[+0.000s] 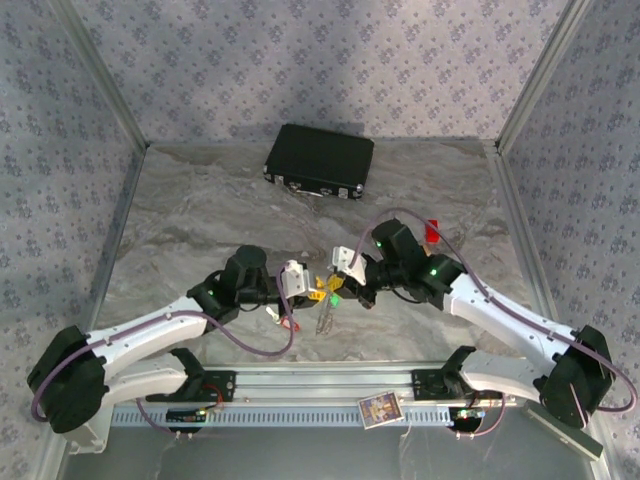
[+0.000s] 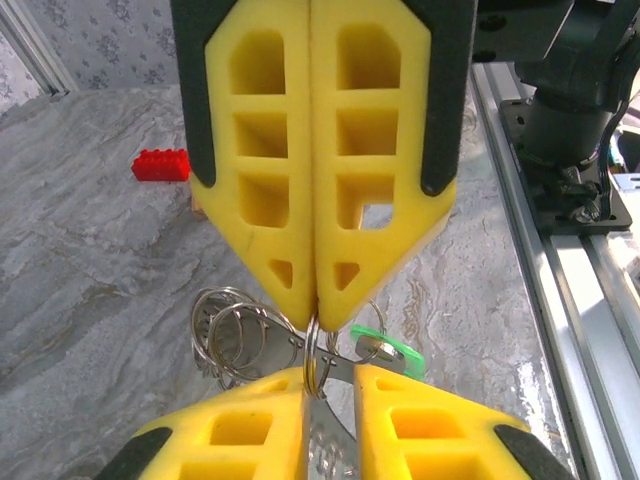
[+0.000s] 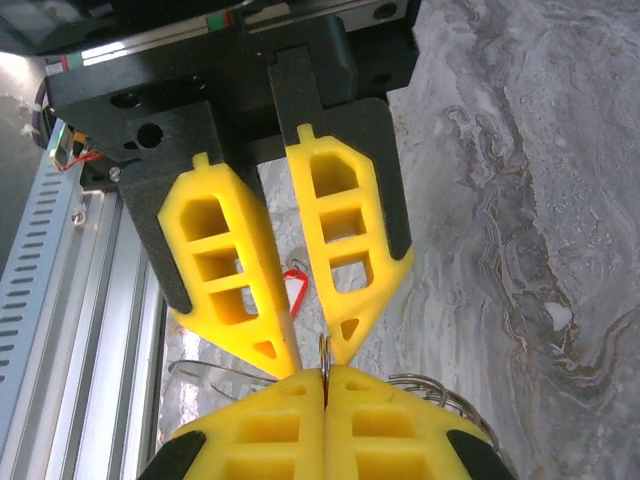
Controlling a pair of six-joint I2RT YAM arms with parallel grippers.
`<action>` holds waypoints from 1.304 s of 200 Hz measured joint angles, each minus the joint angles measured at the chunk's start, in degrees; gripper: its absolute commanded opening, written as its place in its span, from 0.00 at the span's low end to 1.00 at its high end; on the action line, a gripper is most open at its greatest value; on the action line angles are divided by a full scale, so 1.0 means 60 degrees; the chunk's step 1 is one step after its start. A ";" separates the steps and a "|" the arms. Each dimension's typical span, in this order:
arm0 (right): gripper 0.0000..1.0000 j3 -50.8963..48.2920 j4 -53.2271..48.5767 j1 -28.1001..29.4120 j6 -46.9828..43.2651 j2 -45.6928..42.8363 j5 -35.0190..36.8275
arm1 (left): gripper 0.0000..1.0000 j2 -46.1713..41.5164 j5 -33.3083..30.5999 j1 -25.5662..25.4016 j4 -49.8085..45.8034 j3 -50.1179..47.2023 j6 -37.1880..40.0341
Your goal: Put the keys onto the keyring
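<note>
Over the table's near middle my two grippers meet tip to tip. My right gripper (image 3: 325, 375) (image 2: 315, 308) is shut on a small metal split ring (image 2: 315, 350), pinched edge-on. A key with a green tag (image 2: 392, 352) (image 1: 335, 299) hangs by that ring, and the ring's thin edge runs between the fingers of my left gripper (image 2: 330, 378) (image 3: 310, 350). Those fingers stand slightly apart, with the ring against one of them. A bundle of thin wire rings (image 2: 235, 335) hangs beside the held ring. The key with the red tag (image 3: 296, 290) (image 1: 290, 324) lies on the table below.
A black case (image 1: 320, 160) lies at the back of the marbled table (image 1: 200, 220). A red block (image 2: 160, 165) (image 1: 432, 232) sits behind the right arm. The aluminium rail (image 1: 320, 385) with the arm bases runs along the near edge.
</note>
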 measured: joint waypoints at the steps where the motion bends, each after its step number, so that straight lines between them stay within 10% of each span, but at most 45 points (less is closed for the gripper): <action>1: 0.00 0.0018 -0.0022 0.0007 -0.0015 0.0007 0.0007 | 0.17 0.0000 0.0004 0.0000 -0.0022 0.0007 0.0022; 71: 0.00 0.0769 -0.1126 0.0386 -0.0896 0.0514 0.0437 | 0.02 0.0004 0.0040 0.0004 -0.0539 0.0106 0.0299; 121: 0.29 -0.0397 0.0193 -0.0135 -0.0222 -0.0248 0.0018 | 0.00 0.0004 0.0160 0.0000 -0.0372 0.0102 0.0178; 261: 0.29 -0.1945 0.2295 -0.0408 0.1523 -0.1089 -0.0353 | 0.00 0.0025 0.0259 0.0000 0.1293 -0.0528 -0.0725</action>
